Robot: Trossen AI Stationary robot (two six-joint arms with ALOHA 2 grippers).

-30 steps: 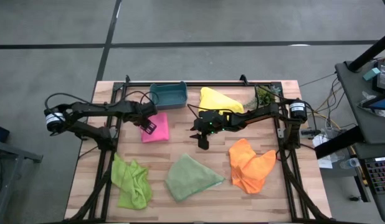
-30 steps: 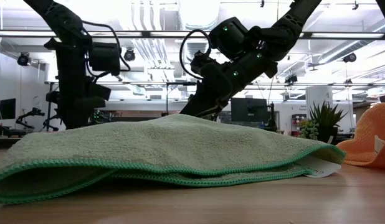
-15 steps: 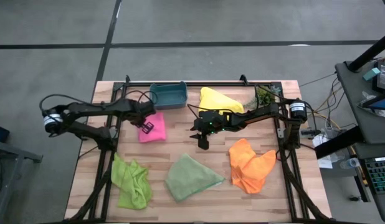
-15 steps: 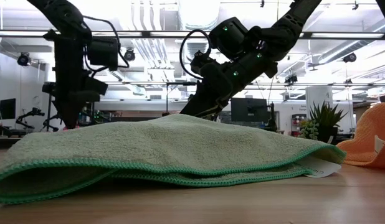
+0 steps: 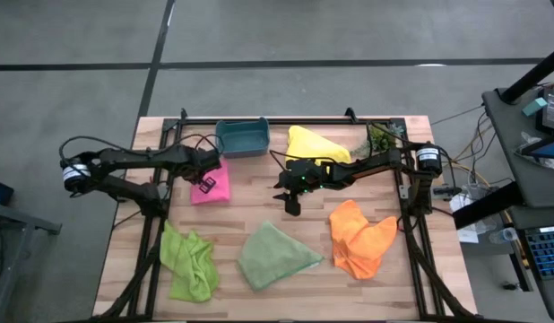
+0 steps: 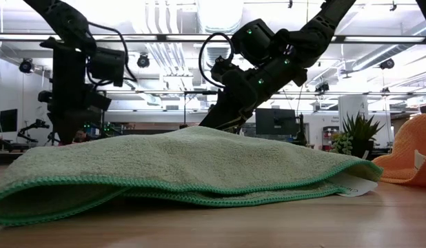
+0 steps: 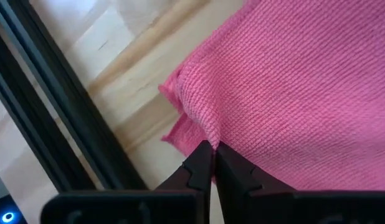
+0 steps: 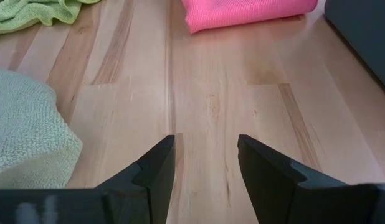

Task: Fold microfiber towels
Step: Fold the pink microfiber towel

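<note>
the pale sage green towel (image 5: pixel 273 256) lies at the table's near edge, lime green towel (image 5: pixel 189 260) and orange towel (image 5: pixel 360 237) either side. mid-table the right gripper (image 5: pixel 289 203) hovers, fingers apart, holding nothing. farther back, the left gripper (image 5: pixel 206 184) is pinched closed on the pink towel (image 5: pixel 216 185) — at its edge.

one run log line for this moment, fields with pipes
left hand: shut on pink towel edge | right hand: open, above bare table at centre | sage green towel: lying folded over
</note>
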